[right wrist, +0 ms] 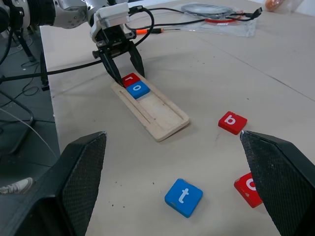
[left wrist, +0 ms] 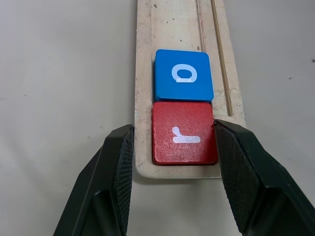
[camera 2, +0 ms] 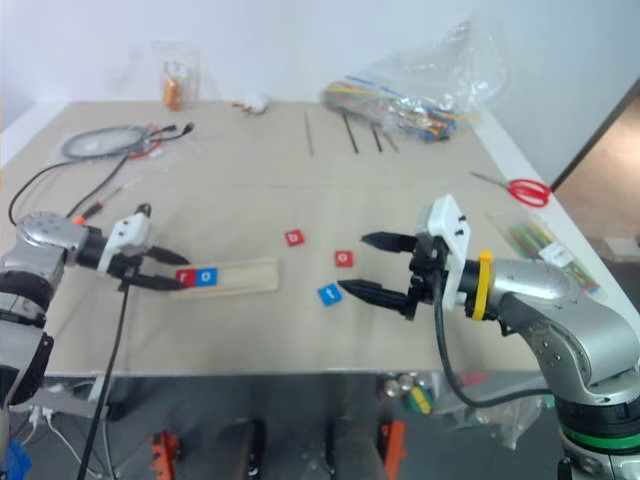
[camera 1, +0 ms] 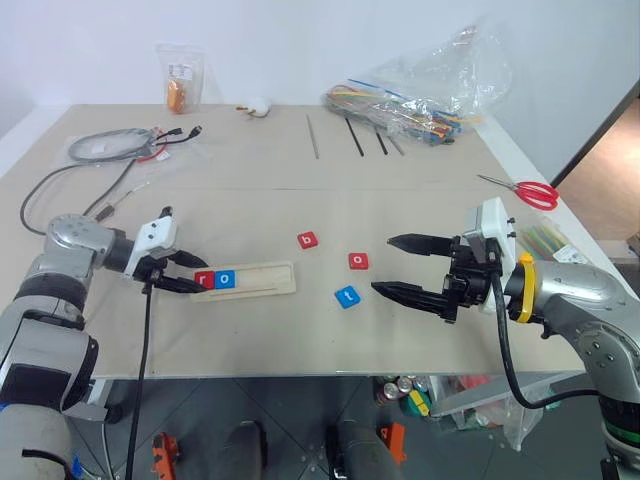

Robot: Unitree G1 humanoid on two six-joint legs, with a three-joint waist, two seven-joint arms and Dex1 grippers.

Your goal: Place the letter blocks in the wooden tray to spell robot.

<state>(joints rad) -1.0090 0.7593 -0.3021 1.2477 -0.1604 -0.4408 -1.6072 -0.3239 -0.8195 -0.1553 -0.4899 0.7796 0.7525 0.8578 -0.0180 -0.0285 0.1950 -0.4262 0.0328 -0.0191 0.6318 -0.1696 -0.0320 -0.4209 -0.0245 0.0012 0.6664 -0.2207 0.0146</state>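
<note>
The tray [camera 1: 245,277] lies flat on the table [camera 1: 300,180], its long side running left to right in front of the robot. Two blocks sit in its left end, touching: the red r [left wrist: 184,139] at the very end, then the blue o [left wrist: 183,74].

The left gripper [left wrist: 172,147] is at that end. Its fingers [left wrist: 118,162] are squeezed in with the red r between them, one against the far side of the tray, the other against the near side of the block. I think it is lining things up, not lifting.

Three blocks lie loose on the table to the right of the tray: the red b [camera 1: 307,240], the red o [camera 1: 358,261] and the blue t [camera 1: 347,296]. The b goes in next, I think. It lies between the tray and the right gripper [camera 1: 400,266], which hangs above the table with its fingers spread wide and nothing in them. That arm seems the handier one.

The left wrist view shows the grip up close. The right wrist view shows the tray's free space beyond the o.
</note>
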